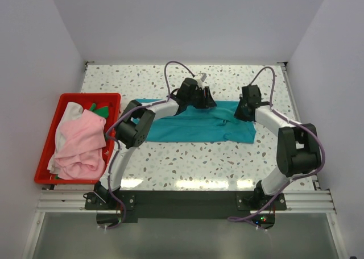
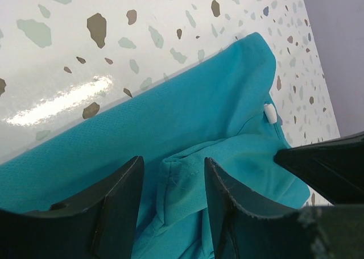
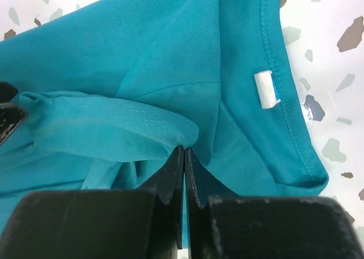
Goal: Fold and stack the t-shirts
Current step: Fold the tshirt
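1. The teal t-shirt (image 1: pixel 193 128) lies spread flat across the middle of the speckled table (image 1: pixel 187 162), its long side running left to right. Both arms reach over it from the near edge.
2. The left gripper (image 2: pixel 173 208) is down at the shirt's far edge. Its wrist view shows the jaws standing apart, with a raised fold of teal cloth in the gap between the two fingers (image 2: pixel 122 205). Nothing is pinched there.
3. Over on the shirt's right end is the right gripper (image 3: pixel 184 168), jaws pressed together with only a hairline between them.
4. A rolled hem of teal ends right at those closed tips. Whether any cloth is actually caught in there I can't make out, because the fingers hide the spot.
5. Just beyond the tips the neckline curves past, with a small white tag (image 3: pixel 266 90) sewn inside it. Bare speckled table shows to the right of the collar.
6. Off to the left, the red bin (image 1: pixel 91 96) sits on the table near the shirt's left end but apart from it.
7. In the bin, a light pink t-shirt (image 1: pixel 82 145) is heaped on top and droops toward the near side.
8. A white piece (image 1: pixel 69 112) is bunched at the bin's far end, and a dark green piece (image 1: pixel 101 109) pokes out just beside it.
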You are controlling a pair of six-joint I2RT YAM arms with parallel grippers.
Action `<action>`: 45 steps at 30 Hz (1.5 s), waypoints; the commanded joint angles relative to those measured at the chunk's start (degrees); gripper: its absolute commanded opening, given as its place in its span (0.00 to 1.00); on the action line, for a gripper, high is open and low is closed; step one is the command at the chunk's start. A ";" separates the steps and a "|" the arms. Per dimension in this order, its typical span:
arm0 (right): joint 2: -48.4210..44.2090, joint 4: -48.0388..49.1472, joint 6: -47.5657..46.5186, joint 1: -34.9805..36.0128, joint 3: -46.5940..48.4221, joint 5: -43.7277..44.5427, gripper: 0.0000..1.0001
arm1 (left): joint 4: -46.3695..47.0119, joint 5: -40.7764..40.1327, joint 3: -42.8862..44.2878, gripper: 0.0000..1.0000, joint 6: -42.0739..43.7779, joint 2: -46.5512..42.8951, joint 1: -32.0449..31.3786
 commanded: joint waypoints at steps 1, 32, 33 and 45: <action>-4.30 3.92 0.49 0.10 -1.76 -0.87 0.00 | 1.31 0.72 1.97 0.52 1.07 -0.44 0.28; -7.99 6.91 1.02 0.36 -7.92 -2.54 0.00 | 7.20 10.47 -1.89 0.31 0.62 -1.06 -0.42; -7.90 6.99 1.10 0.28 -7.92 -2.54 0.00 | 7.55 10.65 -2.16 0.29 0.62 -1.41 -0.42; -8.43 6.99 1.28 0.36 -8.45 -2.28 0.00 | 7.20 9.77 -4.53 0.19 1.68 -2.90 -0.42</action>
